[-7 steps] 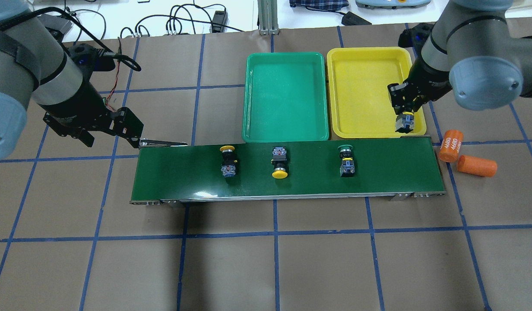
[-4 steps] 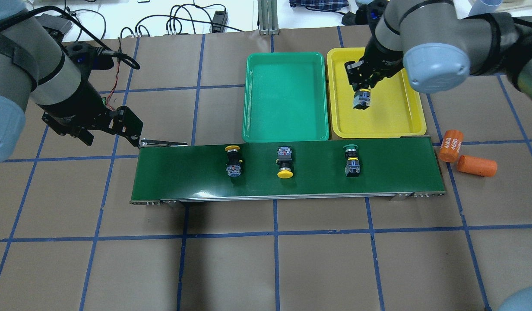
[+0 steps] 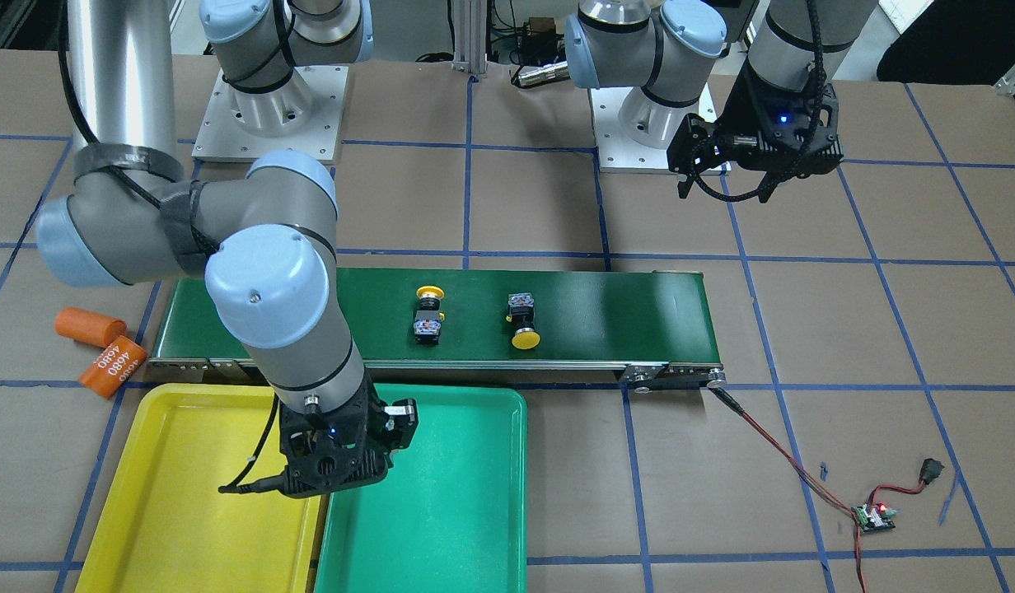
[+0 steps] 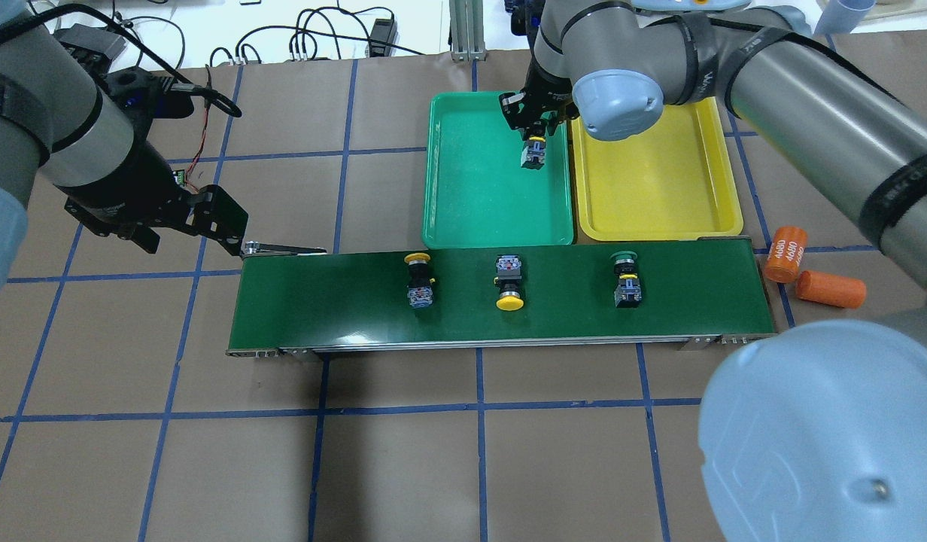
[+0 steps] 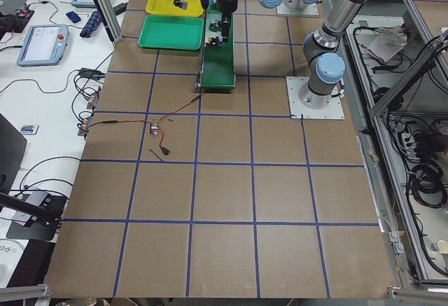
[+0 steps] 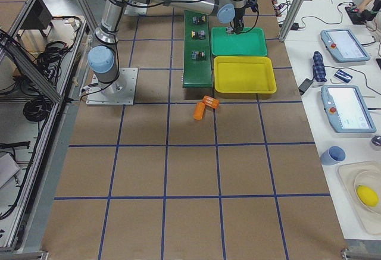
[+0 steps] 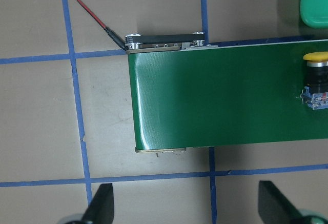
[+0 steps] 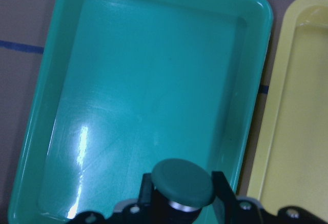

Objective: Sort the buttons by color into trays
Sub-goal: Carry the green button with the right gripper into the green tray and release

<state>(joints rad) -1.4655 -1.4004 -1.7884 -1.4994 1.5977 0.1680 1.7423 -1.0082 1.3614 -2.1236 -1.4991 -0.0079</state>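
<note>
Four buttons are in view. The held button (image 8: 183,182), which has a green cap, is clamped between the fingers of the right gripper (image 4: 536,143). This gripper hangs over the green tray (image 4: 471,188), close to the tray wall that borders the yellow tray (image 4: 644,173). The wrist view shows the green tray floor directly beneath the cap, though the gap between button and floor cannot be judged reliably.

Two trays stand side by side, the green one under the right gripper and the yellow one just beside it. Neither tray has a button lying in it.

Three buttons lie on their sides on the belt (image 4: 320,301), on the robot's side of the right gripper. They are a yellow button (image 4: 418,278) nearest the left gripper (image 7: 184,193), a second yellow button (image 4: 509,284) in the middle, and a green button (image 4: 627,280) farthest from it.

The left gripper holds nothing. Its jaws are spread wide, and it hovers above the table just off the belt's end.

Two orange cylinders (image 4: 785,254) lie just beside each other on the table past the belt's other end, well apart from both grippers.
</note>
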